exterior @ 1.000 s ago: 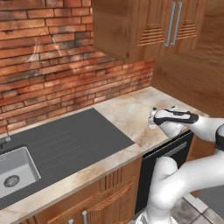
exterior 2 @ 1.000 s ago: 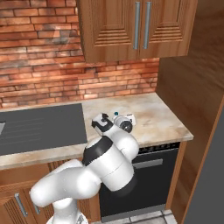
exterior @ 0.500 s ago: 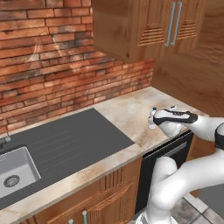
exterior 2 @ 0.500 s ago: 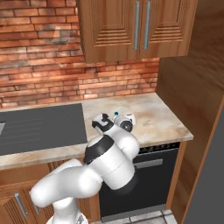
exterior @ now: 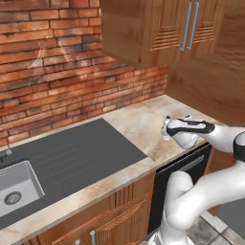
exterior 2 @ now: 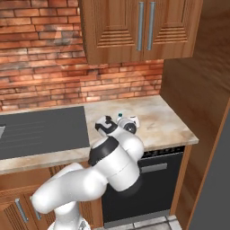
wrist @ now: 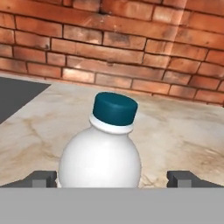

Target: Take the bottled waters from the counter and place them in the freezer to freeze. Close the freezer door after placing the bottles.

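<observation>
Brick-backed tabletop [exterior: 139, 125] has one white bottled water [wrist: 100, 157] upright between the spread, untouching fingertips [wrist: 41, 178] of the gripper [wrist: 111, 179], so by my read nothing is grasped or frozen yet, with freezer loading and door closing both pending.

- The gripper [wrist: 112, 179] has its fingertips spread wide, and a white bottle [wrist: 100, 162] stands upright between them, blocking the way forward.
- Bare counter [wrist: 183, 131] lies beyond and to both sides of the bottle.
- A brick wall [wrist: 131, 57] closes off the far side.
</observation>
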Motion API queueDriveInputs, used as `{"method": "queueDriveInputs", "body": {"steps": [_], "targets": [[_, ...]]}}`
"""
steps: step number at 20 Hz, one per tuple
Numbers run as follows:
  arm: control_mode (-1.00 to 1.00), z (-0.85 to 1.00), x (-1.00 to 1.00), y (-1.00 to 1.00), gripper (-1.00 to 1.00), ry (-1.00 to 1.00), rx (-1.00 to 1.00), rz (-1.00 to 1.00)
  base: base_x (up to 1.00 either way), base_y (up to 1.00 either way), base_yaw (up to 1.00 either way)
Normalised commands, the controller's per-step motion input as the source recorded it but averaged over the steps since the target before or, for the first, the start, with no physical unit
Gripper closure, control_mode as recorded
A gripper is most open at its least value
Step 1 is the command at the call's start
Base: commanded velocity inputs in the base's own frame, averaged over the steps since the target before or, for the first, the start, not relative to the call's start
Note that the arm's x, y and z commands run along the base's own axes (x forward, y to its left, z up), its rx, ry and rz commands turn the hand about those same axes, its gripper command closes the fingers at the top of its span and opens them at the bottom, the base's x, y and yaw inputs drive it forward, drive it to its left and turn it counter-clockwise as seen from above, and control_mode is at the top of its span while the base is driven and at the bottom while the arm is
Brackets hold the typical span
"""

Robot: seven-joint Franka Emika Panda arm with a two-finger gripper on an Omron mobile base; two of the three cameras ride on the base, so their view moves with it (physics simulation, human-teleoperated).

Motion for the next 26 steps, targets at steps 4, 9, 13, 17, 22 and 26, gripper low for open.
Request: {"method": "queueDriveInputs", "body": {"steps": [4,9,13,17,22,26], "targets": [[-1.00,-0.06,0.08,0.02,1.00,0.00,0.00,0.00,0.00,0.00,0.00],[-1.00,-0.01,0.02,0.01,1.00,0.00,0.00,0.00,0.00,0.00,0.00],[-1.00,0.06,-0.18,0.03,1.00,0.00,0.00,0.00,0.00,0.00,0.00],[-1.00,0.45,-0.53,0.19,1.00,0.00,-0.07,-0.01,0.00,0.00,0.00],[-1.00,1.00,-0.69,0.40,1.00,0.07,-0.02,-0.10,0.00,0.00,0.00],[-1.00,1.00,-0.60,0.51,1.00,0.26,0.00,-0.15,0.00,0.00,0.00]]}}
